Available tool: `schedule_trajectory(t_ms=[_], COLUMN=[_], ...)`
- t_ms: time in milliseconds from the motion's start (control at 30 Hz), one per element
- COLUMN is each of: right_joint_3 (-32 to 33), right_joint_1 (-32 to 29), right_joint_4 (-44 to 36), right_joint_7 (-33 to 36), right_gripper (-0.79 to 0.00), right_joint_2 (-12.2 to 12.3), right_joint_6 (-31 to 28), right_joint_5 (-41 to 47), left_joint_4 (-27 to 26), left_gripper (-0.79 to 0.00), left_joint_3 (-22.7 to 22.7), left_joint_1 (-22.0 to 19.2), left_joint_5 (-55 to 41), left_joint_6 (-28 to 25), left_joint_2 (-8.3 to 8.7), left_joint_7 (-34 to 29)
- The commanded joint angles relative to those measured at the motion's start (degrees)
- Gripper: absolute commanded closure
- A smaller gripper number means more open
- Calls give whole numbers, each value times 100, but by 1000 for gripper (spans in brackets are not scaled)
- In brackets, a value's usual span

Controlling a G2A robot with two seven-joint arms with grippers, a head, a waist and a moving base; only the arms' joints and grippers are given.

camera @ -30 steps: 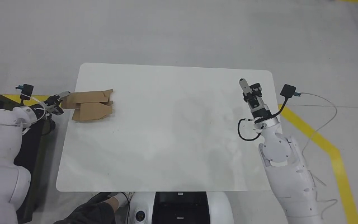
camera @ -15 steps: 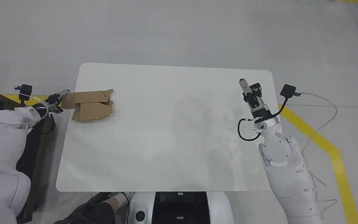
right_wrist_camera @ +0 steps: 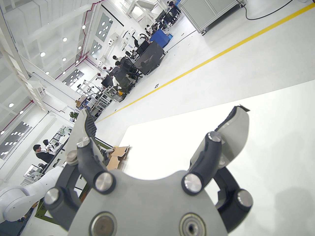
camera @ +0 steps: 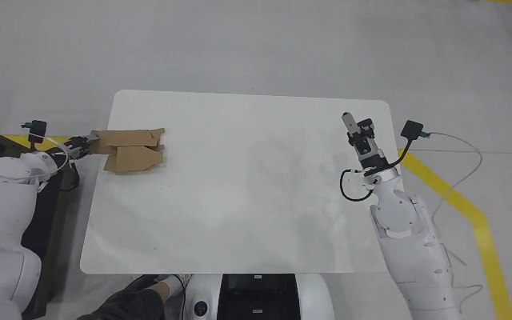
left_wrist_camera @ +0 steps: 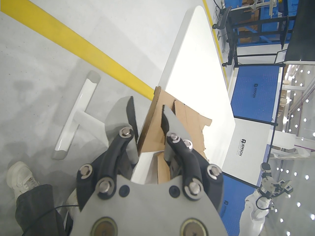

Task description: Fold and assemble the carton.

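We see the left gripper [left_wrist_camera: 147, 114] closing around an edge flap of the one brown carton [camera: 132, 152], which lies partly folded at the left edge of the single white table [camera: 256, 208]. The right gripper [right_wrist_camera: 162, 114] is spread wide and holds nothing, over the table's right side.

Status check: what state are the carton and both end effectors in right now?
carton: flat, not yet assembled, lying at the table edge.
left end effector: closing on the carton's edge.
right end effector: open, empty, over the table.
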Motion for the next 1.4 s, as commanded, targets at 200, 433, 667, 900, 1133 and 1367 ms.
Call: schedule_trajectory(t_ms=[200, 433, 667, 900, 1133, 1367], right_joint_3=[0, 0, 0, 0, 0, 0], right_joint_1=[0, 0, 0, 0, 0, 0], right_joint_4=[0, 0, 0, 0, 0, 0], right_joint_7=[0, 0, 0, 0, 0, 0], right_gripper=[-785, -785, -785, -785, -785, -785], right_joint_2=[0, 0, 0, 0, 0, 0], right_joint_6=[0, 0, 0, 0, 0, 0], right_joint_5=[0, 0, 0, 0, 0, 0], left_joint_4=[-70, -328, -1196, -2806, -4766, -6232], left_gripper=[0, 0, 0, 0, 0, 0], left_joint_3=[-259, -737, -1319, -1873, -2320, -2668], left_joint_1=[76, 212, 679, 1599, 2580, 3245], left_joint_5=[-262, -817, -1599, -2369, -2187, -2332], left_joint_6=[-282, -820, -886, -439, 52, 580], left_joint_2=[78, 290, 535, 712, 845, 877], left_joint_7=[-388, -1101, -1933, -2408, -2174, -1973])
